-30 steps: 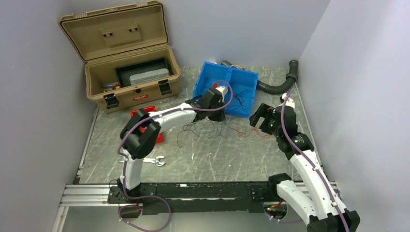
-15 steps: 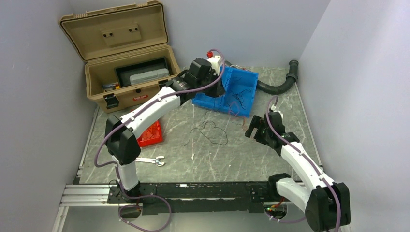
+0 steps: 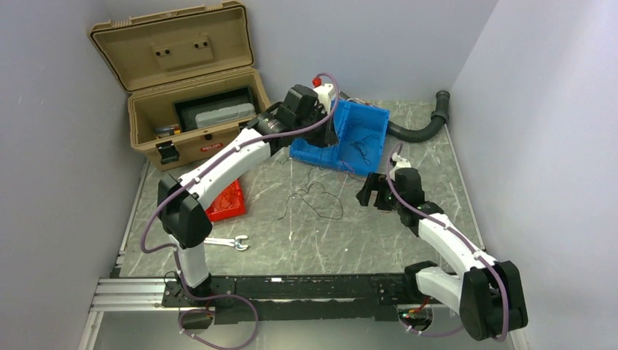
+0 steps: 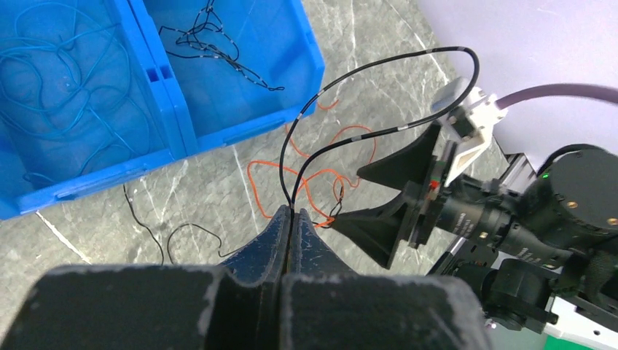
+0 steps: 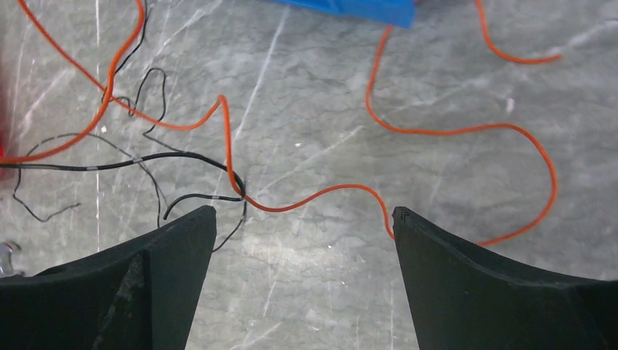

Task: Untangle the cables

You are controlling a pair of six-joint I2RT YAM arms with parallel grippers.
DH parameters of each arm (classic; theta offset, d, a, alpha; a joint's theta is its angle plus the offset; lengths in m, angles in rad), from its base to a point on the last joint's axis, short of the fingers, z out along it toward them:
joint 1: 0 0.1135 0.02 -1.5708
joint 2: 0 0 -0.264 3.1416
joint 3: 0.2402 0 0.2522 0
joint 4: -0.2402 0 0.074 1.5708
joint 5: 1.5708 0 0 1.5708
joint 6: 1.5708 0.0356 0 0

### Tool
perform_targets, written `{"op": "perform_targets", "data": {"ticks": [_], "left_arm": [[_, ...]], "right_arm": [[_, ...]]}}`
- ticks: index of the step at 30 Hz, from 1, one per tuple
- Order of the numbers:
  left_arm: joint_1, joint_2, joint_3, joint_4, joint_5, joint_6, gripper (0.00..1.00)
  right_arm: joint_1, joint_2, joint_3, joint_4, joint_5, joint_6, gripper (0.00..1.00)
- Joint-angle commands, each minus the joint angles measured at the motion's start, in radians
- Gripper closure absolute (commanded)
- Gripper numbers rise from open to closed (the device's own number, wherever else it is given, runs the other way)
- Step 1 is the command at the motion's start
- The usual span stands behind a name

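Where the veined grey marble desk [image 4: 80,226] meets the smooth blue plastic bin [image 4: 240,130], the left claw [image 4: 290,219] is clamped on a hair-thin black cable [image 4: 437,49] arching in a loop. The right claw [image 5: 304,213] gapes above a wavy orange cable [image 5: 452,133] lying on the desk.

This is a robotics lab test cell — plain pale partition walls [image 3: 65,182] box in a marble-patterned tabletop [image 3: 328,240], and white robot arms [image 3: 226,162] stand bolted to an aluminium rail [image 3: 131,292]. Workshop props lie about — a tan tool case [image 3: 211,142], blue parts bin [image 3: 313,154], spanner [image 3: 232,243] and ribbed black hose [image 3: 419,131].
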Motion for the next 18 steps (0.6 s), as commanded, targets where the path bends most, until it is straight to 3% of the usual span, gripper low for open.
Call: {"op": "perform_targets", "data": {"ticks": [1, 8, 10, 13, 16, 18], "left_arm": [[0.009, -0.006, 0.084, -0.022, 0.026, 0.027, 1.00], [0.017, -0.022, 0.131, -0.050, 0.063, 0.035, 1.00], [0.022, -0.026, 0.143, -0.053, 0.080, 0.030, 1.00], [0.040, -0.037, 0.154, -0.046, 0.115, 0.015, 1.00], [0.078, -0.053, 0.145, -0.022, 0.159, -0.014, 1.00], [0.106, -0.065, 0.153, -0.019, 0.159, -0.021, 1.00]], "right_arm": [[0.050, 0.042, 0.032, 0.110, -0.031, -0.076, 0.07], [0.149, 0.200, 0.174, 0.027, 0.129, -0.141, 0.09], [0.153, 0.225, 0.192, 0.041, 0.172, -0.128, 0.22], [0.154, 0.229, 0.183, 0.068, 0.209, -0.096, 0.55], [0.154, 0.233, 0.184, 0.041, 0.266, -0.044, 0.99], [0.151, 0.214, 0.177, -0.002, 0.319, -0.005, 1.00]]}}
